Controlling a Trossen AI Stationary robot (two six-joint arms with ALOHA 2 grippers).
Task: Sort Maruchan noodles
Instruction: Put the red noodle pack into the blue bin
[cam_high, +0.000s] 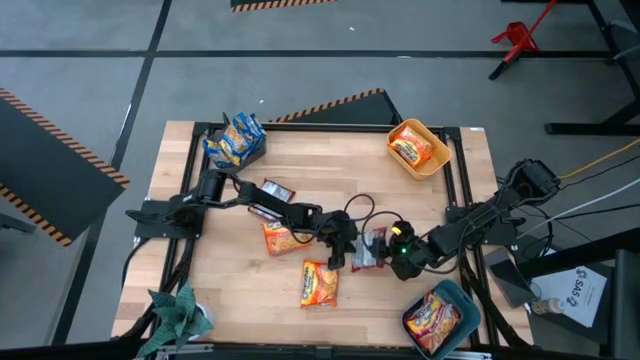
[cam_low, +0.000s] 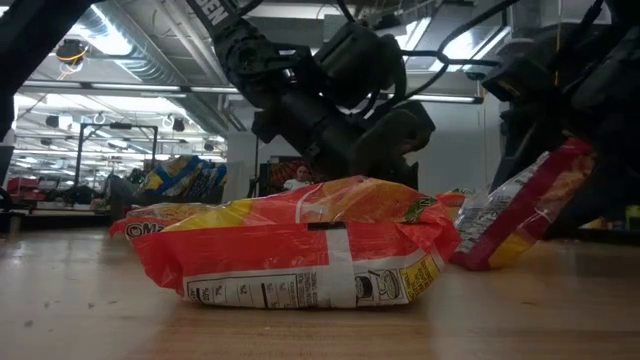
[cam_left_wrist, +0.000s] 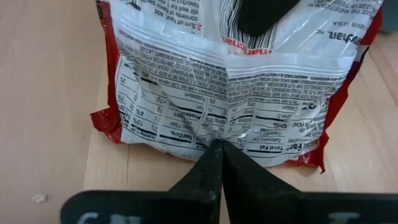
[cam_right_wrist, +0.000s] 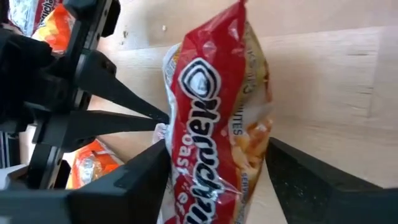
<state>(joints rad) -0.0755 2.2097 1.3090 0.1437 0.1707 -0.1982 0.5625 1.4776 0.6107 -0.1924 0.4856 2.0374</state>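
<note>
A silver-grey and red Maruchan packet (cam_high: 368, 250) sits mid-table between both grippers. My left gripper (cam_high: 343, 250) reaches in from the table's left and is shut, its tips against it. My right gripper (cam_high: 388, 255) comes from the right and is closing on its other side. In the low view the packet (cam_low: 520, 210) stands tilted. Two orange packets (cam_high: 280, 237) (cam_high: 320, 283) lie flat on the table nearby; the nearer one fills the low view (cam_low: 300, 245). A dark packet (cam_high: 272, 193) lies under the left arm. My left gripper (cam_left_wrist: 219, 149) touches the packet's printed back near its lower edge, only at the fingertips, slanting down from the table's left. My right gripper (cam_right_wrist: 217, 177) is closing on the packet's body (cam_right_wrist: 214, 124) across its width between its two fingers (cam_right_wrist: 146, 177), from the table's right. The packet stands tilted, its lower end (cam_low: 478, 262) on the table.
A grey bin (cam_high: 225, 128) at the far left holds blue-and-yellow packets. A yellow bin (cam_high: 440, 160) at the far right and a teal bin (cam_high: 470, 300) at the near right each hold an orange packet. A teal cloth-like object (cam_high: 178, 312) sits at the near left corner.
</note>
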